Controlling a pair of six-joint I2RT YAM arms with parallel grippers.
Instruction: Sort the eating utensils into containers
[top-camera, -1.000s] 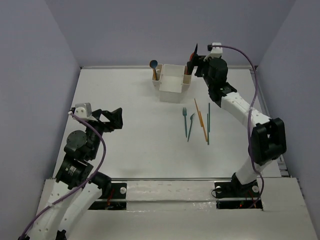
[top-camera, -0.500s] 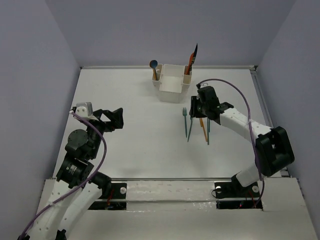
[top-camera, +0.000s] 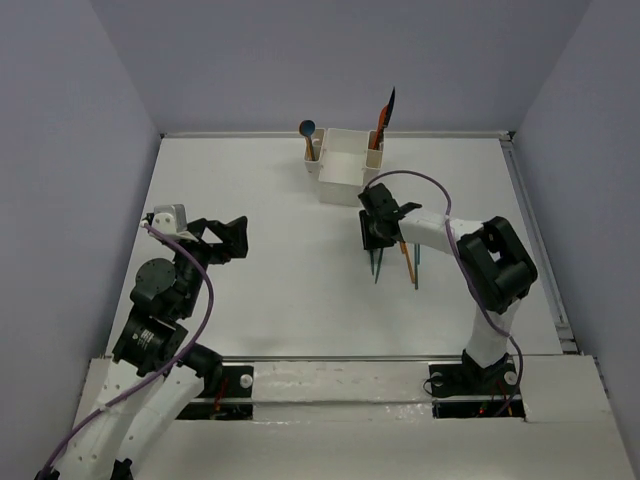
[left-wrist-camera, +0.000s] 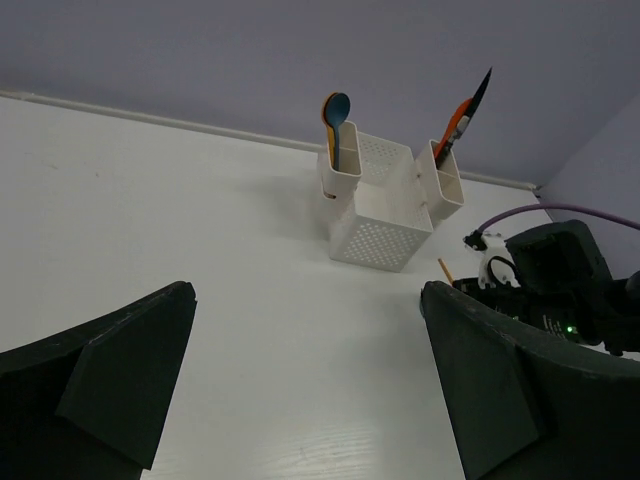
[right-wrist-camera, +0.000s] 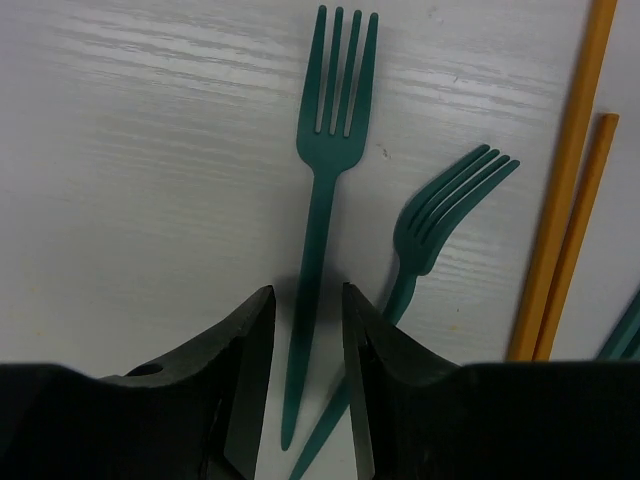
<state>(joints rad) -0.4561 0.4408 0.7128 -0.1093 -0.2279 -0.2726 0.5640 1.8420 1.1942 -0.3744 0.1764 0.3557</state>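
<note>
The white caddy (top-camera: 345, 165) stands at the back of the table and also shows in the left wrist view (left-wrist-camera: 385, 205). Its left compartment holds blue and orange spoons (top-camera: 308, 130); its right one holds an orange and a dark knife (top-camera: 385, 110). Two teal forks (right-wrist-camera: 335, 90) (right-wrist-camera: 440, 215), orange chopsticks (right-wrist-camera: 565, 200) and teal chopsticks (top-camera: 417, 262) lie on the table in front of it. My right gripper (right-wrist-camera: 308, 330) is low over the left fork, jaws open narrowly on either side of its handle. My left gripper (top-camera: 232, 238) is open and empty at the left.
The table's back wall runs just behind the caddy. The right arm's purple cable (top-camera: 410, 180) loops between the caddy and the gripper. White table surface (top-camera: 270, 220) lies between the two grippers.
My right gripper has come down from the caddy's right compartment, leaving the knife there, and moved left over the forks. The left arm has not moved.
</note>
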